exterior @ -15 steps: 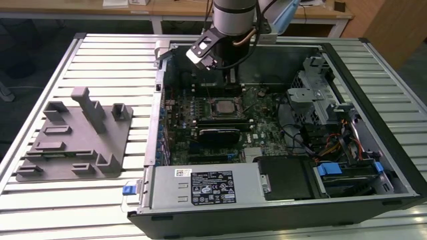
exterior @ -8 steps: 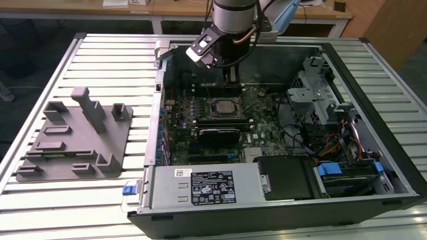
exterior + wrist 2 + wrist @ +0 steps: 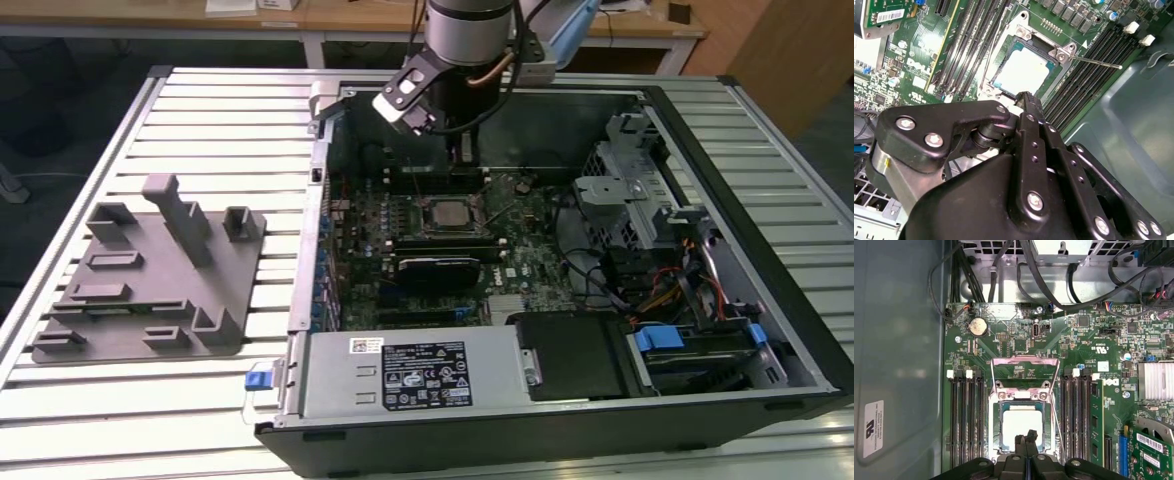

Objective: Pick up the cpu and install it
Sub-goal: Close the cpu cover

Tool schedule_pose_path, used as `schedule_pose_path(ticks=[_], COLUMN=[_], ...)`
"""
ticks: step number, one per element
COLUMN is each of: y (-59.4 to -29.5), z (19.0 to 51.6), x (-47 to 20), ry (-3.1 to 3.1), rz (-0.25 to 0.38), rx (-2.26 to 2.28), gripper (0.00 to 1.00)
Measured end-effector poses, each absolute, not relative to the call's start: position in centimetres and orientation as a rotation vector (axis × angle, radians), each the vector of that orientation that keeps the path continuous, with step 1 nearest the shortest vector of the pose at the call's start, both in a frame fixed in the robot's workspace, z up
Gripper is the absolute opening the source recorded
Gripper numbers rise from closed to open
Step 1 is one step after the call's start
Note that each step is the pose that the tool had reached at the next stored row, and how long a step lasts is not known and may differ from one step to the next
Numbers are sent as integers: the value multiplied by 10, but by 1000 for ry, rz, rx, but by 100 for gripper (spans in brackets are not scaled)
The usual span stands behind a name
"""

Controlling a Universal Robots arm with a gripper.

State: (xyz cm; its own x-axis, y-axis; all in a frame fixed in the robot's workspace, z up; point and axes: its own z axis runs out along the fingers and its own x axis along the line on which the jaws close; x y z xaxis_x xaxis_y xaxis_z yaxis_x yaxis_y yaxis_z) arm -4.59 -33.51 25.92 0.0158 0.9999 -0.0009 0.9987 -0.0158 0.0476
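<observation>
The cpu [image 3: 1021, 425] lies flat in the motherboard socket, its shiny silver top facing up inside the silver-grey metal frame. It is also seen in the second wrist view [image 3: 1023, 70] and in the exterior view [image 3: 445, 212], near the middle of the open computer case [image 3: 694, 130]. The socket's metal load plate [image 3: 1024, 371] is swung open and its thin lever [image 3: 1099, 62] sticks out sideways. My gripper [image 3: 1027, 440] hangs just above the cpu's edge, its two black fingers pressed together with nothing between them. In the exterior view the gripper [image 3: 461, 155] sits above the board toward the case's far wall.
A grey plastic fixture [image 3: 147, 280] sits on the slatted table at the exterior view's left. Inside the case are a power supply [image 3: 414, 375], a drive cage [image 3: 641, 190], bundled cables [image 3: 1054, 280], memory slots [image 3: 966, 420], a green memory stick [image 3: 1096, 420] and a finned heatsink [image 3: 1154, 380].
</observation>
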Motion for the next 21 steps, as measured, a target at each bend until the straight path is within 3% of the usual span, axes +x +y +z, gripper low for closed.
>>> schedule_pose_path(ticks=[21], y=[-335], z=[259], x=[-33], ry=[2179], rz=[51], rx=[2214], gripper=[11])
